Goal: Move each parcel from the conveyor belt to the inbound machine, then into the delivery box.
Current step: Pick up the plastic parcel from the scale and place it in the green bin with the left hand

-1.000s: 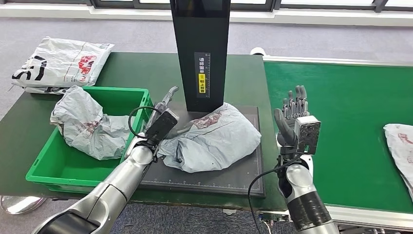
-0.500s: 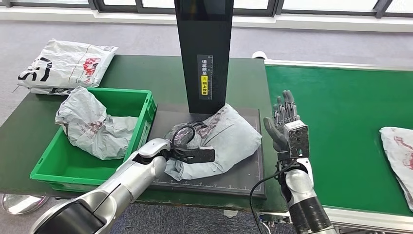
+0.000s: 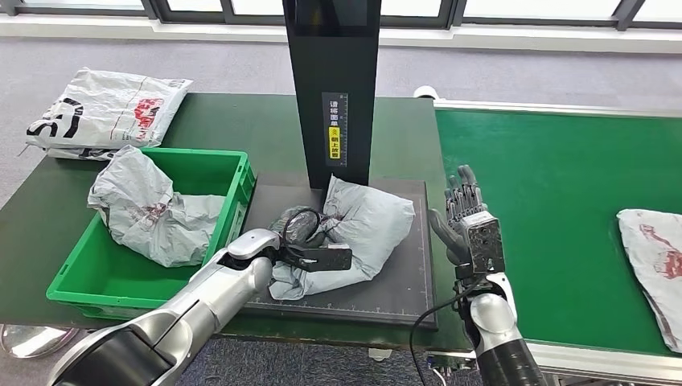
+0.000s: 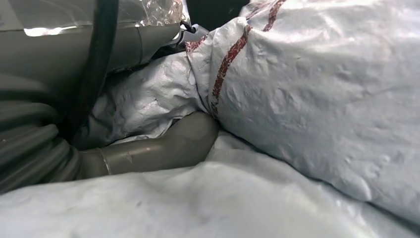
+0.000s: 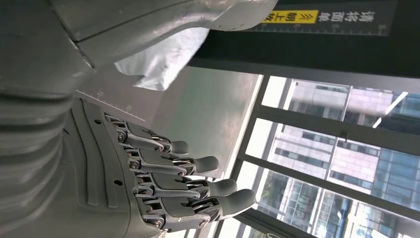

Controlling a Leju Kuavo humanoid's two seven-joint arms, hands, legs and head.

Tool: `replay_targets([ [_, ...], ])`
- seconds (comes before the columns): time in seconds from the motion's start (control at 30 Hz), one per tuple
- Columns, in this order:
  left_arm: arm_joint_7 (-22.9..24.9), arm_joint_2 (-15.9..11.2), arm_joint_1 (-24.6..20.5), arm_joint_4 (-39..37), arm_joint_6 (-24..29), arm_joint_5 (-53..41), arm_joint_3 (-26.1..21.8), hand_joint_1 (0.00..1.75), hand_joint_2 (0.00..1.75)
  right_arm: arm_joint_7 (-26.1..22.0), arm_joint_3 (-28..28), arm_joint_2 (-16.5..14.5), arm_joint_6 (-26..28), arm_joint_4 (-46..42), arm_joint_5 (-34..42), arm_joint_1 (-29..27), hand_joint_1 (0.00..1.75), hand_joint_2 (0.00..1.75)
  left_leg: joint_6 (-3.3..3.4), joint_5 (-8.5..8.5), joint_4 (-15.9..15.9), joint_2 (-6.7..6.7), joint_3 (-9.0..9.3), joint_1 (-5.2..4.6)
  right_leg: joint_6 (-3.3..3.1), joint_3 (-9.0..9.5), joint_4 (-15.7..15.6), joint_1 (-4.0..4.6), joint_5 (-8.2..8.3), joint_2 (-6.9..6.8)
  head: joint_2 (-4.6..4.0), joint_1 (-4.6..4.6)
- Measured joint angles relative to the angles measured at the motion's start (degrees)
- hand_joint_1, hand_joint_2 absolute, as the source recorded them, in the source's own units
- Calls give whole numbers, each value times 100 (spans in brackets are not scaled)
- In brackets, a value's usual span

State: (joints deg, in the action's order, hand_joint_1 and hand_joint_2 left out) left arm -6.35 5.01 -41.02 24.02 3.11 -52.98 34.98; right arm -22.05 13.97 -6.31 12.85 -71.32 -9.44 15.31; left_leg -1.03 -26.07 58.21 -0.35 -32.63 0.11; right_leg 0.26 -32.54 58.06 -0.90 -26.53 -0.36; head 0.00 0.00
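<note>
Our left hand grips the grey parcel bunched on the inbound machine's platform by the delivery box, ready to lift | right hand spread, idle at the conveyor belt's edge.

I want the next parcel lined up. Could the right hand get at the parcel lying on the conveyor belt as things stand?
Probably yes. The right hand is open and holds nothing, raised at the belt's near edge. Bare green conveyor belt lies between it and the parcel, with nothing in the way, though reach is uncertain.
</note>
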Motion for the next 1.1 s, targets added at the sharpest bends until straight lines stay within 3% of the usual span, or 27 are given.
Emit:
replay_targets([
  [0.13,-379,5,105,96,462,591,-322,175,175,12,-3,-1,4,0,-76,-66,0,175,-3,-8,-1,7,-10,0,-3,-19,0,3,-4,15,0,0],
  [0.33,-805,2,323,710,922,1582,-1219,175,175,109,-4,-1,97,0,-104,-81,0,175,-11,5,0,11,-59,4,-10,-71,2,8,8,24,0,0],
  [0.47,-684,-50,386,1427,2316,1269,-1676,175,175,126,-4,-4,216,2,-89,-91,0,175,-13,14,1,12,-97,5,-11,-108,7,9,19,26,0,0],
  [0.53,-393,-148,410,1882,3077,696,-1818,175,175,79,-4,-7,284,15,-75,-103,0,175,-13,14,1,14,-106,5,-11,-118,7,10,19,28,0,0],
  [0.6,-222,-245,471,2399,3507,4,-2098,175,175,16,-4,-10,355,43,-50,-115,0,175,-13,14,0,16,-112,5,-11,-126,8,11,19,31,0,0],
  [0.73,-446,-286,770,3287,3682,-1137,-3085,175,175,-58,-4,-10,475,99,-7,-165,0,175,-14,13,-1,24,-117,6,-15,-136,8,11,15,36,0,0],
  [0.83,-577,-273,994,3746,3680,-1367,-3679,175,175,-68,-4,-10,503,127,9,-206,0,175,-14,13,-2,30,-125,6,-16,-147,8,10,15,41,0,0],
  [1.1,-629,-257,1273,4332,3680,-1571,-4404,175,175,-67,-4,-11,509,144,28,-235,0,175,-13,13,-1,25,-132,6,-15,-147,8,9,16,35,0,0],
])
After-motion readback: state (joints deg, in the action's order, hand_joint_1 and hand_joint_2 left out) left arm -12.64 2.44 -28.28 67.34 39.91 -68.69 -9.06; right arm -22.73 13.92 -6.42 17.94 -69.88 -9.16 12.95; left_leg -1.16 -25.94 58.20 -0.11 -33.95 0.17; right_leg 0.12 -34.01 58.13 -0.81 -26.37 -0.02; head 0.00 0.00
